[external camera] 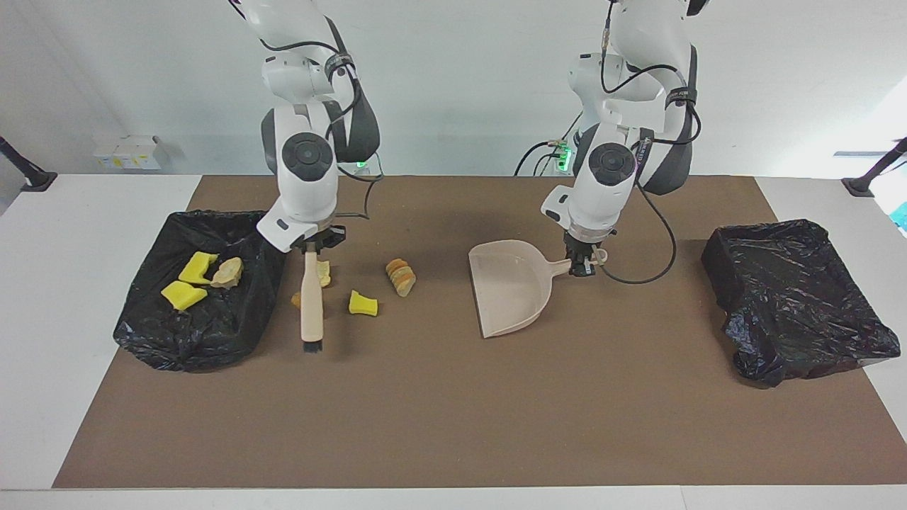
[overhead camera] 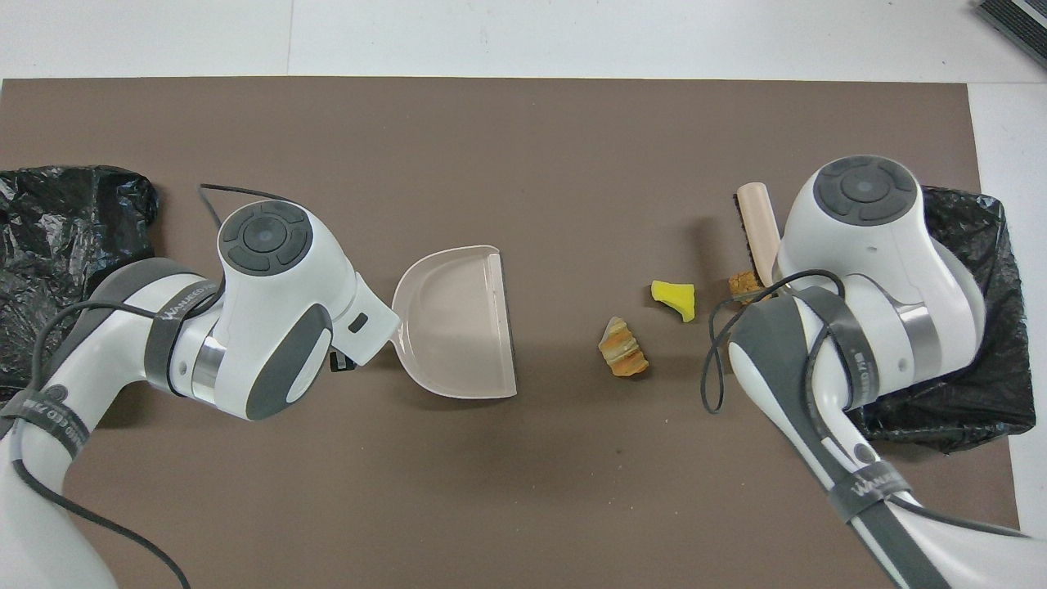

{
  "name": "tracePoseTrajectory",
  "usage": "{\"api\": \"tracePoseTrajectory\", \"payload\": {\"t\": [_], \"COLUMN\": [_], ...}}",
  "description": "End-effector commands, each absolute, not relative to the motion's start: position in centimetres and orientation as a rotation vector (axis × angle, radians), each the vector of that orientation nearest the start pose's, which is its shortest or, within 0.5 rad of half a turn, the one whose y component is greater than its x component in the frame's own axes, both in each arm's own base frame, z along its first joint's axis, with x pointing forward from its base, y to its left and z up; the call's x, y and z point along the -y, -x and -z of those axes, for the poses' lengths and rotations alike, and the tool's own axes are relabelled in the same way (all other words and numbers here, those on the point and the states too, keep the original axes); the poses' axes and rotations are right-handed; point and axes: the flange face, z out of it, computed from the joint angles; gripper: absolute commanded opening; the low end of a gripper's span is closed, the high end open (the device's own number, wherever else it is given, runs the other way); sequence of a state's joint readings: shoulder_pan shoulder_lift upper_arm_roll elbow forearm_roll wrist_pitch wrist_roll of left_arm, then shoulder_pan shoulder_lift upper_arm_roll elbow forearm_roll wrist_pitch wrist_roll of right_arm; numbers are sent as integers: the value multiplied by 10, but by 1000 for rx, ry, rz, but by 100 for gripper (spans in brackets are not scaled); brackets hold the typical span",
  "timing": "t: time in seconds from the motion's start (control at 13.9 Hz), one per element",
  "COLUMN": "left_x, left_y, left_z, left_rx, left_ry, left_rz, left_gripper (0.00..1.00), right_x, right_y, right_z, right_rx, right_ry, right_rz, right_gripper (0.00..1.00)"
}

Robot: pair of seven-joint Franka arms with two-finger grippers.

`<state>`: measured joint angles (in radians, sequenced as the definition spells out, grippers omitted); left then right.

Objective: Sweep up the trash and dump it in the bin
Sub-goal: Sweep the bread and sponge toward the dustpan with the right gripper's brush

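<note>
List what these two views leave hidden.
- Overhead view: the scraps in the bin at the right arm's end, covered by the right arm.
- Facing view: an orange-brown scrap half hidden by the brush.
- Overhead view: both claws, under their wrists.

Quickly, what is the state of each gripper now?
Left gripper: shut on the dustpan handle.
Right gripper: shut on the brush handle.

dustpan (external camera: 511,287) beige | brush (external camera: 310,301) beige | bin bags (external camera: 793,297) black | mat (external camera: 453,418) brown
</note>
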<state>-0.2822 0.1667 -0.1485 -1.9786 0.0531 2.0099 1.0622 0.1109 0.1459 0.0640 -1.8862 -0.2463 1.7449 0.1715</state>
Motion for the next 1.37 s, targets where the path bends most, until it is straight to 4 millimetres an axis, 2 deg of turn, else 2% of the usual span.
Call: {"api": "tracePoseTrajectory", "payload": {"t": [0.0, 0.07, 0.22, 0.36, 0.65, 0.87, 1.08, 1.3], "left_x": [234, 234, 234, 234, 232, 231, 231, 230], "left_y": [-510, -511, -509, -508, -509, -504, -504, -505], "left_z": [-371, -371, -370, -368, -368, -367, -366, -366], "left_rx": [-2185, -2183, -2185, -2182, -2170, -2100, -2099, -2096], "left_ry": [2251, 2252, 2251, 2255, 2266, 2328, 2328, 2331], "left_rz": [-194, -190, -197, -204, -206, -232, -230, -227], "left_gripper": [0, 0, 0, 0, 0, 0, 0, 0], "right_x": [-53, -45, -13, -12, -19, -47, -93, -143], "right_y": [-540, -527, -506, -483, -462, -458, -461, -466], "right_z": [-404, -396, -379, -369, -354, -346, -341, -348], "right_rx": [126, 125, 81, 123, 112, 96, -6, -61], "right_ry": [3395, 3388, 3355, 3343, 3275, 3217, 3154, 3134], "right_rz": [-457, -470, -463, -451, -518, -531, -477, -455], "right_gripper": [0, 0, 0, 0, 0, 0, 0, 0]}}
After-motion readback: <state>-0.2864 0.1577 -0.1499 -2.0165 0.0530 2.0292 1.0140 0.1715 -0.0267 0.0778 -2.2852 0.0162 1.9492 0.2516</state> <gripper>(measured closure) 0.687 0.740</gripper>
